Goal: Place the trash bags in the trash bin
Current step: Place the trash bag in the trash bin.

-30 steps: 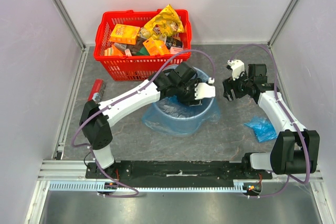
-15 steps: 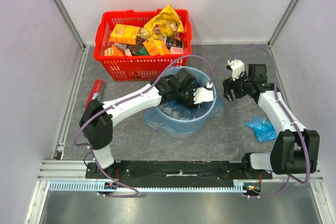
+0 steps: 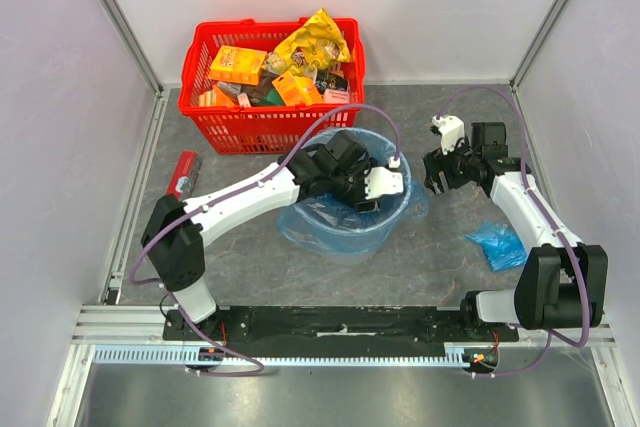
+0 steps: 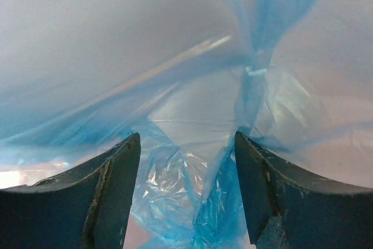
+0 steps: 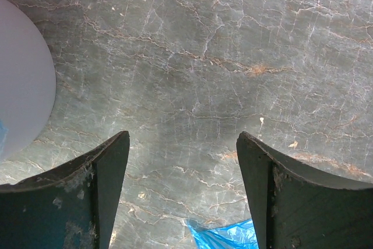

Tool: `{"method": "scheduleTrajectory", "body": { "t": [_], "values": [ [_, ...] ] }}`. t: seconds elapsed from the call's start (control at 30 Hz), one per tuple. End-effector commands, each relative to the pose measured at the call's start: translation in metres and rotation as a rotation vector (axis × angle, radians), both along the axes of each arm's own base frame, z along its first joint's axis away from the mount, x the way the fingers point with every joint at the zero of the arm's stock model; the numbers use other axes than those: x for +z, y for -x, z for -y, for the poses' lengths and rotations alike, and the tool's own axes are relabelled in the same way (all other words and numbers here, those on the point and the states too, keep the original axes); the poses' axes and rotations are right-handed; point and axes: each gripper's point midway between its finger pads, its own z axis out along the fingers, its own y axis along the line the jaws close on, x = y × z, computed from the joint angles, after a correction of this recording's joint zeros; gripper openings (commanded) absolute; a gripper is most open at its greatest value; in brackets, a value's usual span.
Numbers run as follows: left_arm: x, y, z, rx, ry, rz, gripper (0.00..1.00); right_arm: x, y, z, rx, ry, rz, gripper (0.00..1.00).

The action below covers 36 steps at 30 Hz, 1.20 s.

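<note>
Left gripper [image 4: 186,138] apart around trash bag [image 4: 175,193] (in trash bin [image 5: 23,74]); right gripper [image 5: 182,137] apart, empty.

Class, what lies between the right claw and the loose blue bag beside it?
Only bare table between right claw and bag; the top view shows it.

A dark grey, marble-veined surface [image 3: 420,272] is boxed in by plain pale panels: left wall [image 3: 50,147], back wall [image 3: 420,7], right wall [image 3: 600,127]. Aluminium posts [image 3: 117,17] stand at its far corners. An aluminium rail [image 3: 125,322] runs along its near edge, with a brushed metal sheet [image 3: 330,397] beyond. The light is soft and even.
</note>
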Motion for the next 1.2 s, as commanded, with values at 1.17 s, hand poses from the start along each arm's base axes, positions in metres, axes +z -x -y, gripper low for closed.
{"method": "scheduleTrajectory", "body": {
  "t": [1.17],
  "values": [
    [0.232,0.002,-0.075,0.147,0.313,0.346,0.75,0.004,-0.005,-0.002,0.025,-0.013,0.009,0.84]
  ]
}}
